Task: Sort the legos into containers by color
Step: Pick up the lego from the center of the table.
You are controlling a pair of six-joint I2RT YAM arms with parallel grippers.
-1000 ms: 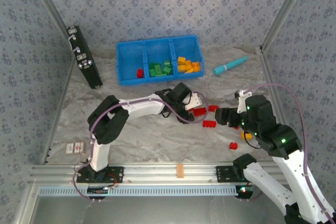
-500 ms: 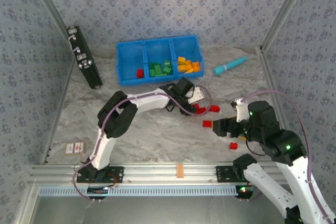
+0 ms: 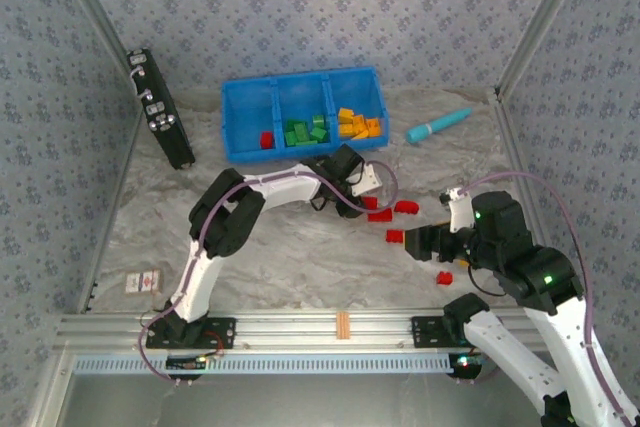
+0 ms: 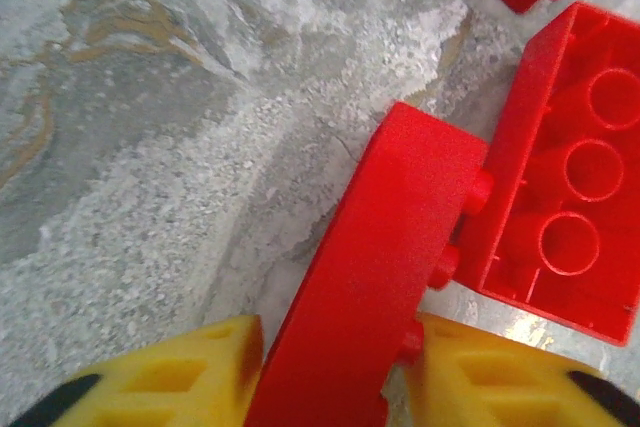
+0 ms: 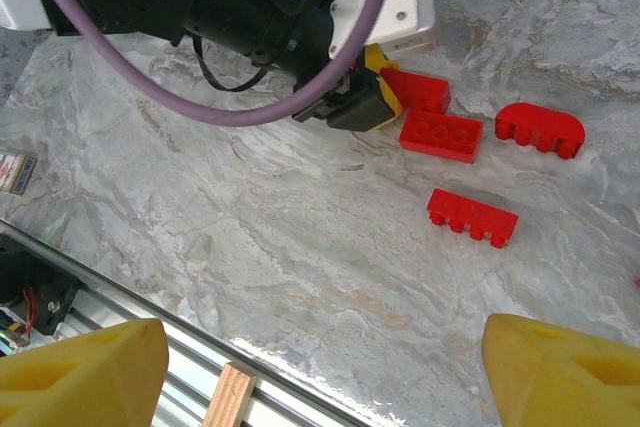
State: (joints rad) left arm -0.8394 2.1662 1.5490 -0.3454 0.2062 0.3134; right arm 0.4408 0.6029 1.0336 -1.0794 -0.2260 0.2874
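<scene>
Jaws of my left gripper (image 4: 335, 362) pinch a red lego (image 4: 390, 237), a second lego (image 4: 565, 197) touching it ahead; right gripper (image 5: 325, 352) spread wide.

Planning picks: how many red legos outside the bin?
5: brick in the left gripper, flat brick beside it, arched brick, long brick, small brick by the right gripper. More may be hidden.

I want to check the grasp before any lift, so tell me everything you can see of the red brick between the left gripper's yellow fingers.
The red brick is glossy moulded plastic, plain red, longer than it is wide. It appears to rest on its side on the marbled tabletop, studs pointing sideways at a second red brick that lies hollow side up, and the studs touch that brick's edge. The left gripper straddles one end, with a yellow finger pad against each long face.
</scene>
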